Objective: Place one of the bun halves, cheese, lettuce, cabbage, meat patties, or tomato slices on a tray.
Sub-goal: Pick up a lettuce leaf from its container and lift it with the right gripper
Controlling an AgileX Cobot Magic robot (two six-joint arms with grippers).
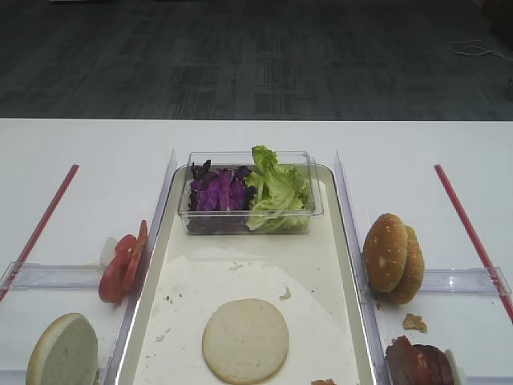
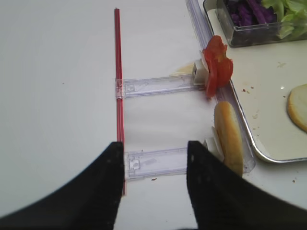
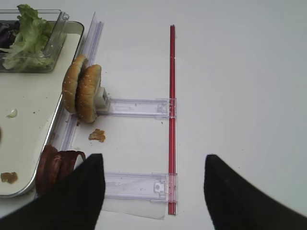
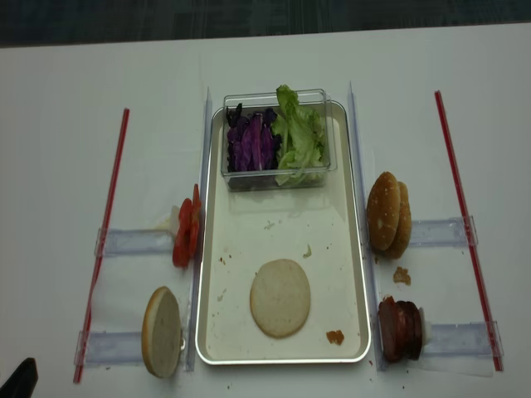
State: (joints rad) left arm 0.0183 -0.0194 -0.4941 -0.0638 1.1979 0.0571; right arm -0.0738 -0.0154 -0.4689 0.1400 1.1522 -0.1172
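On the tray (image 1: 337, 241) one pale bun half (image 1: 245, 340) already lay flat. My right end effector (image 3: 151, 187) hung spread and empty over the bench (image 3: 240, 72), just right of the stacked meat patties (image 3: 56, 165); my left end effector (image 2: 154, 177) was spread too. I judged a patty came next: I should reach left, pinch only the outermost disc, and lower it squarely onto the bun.
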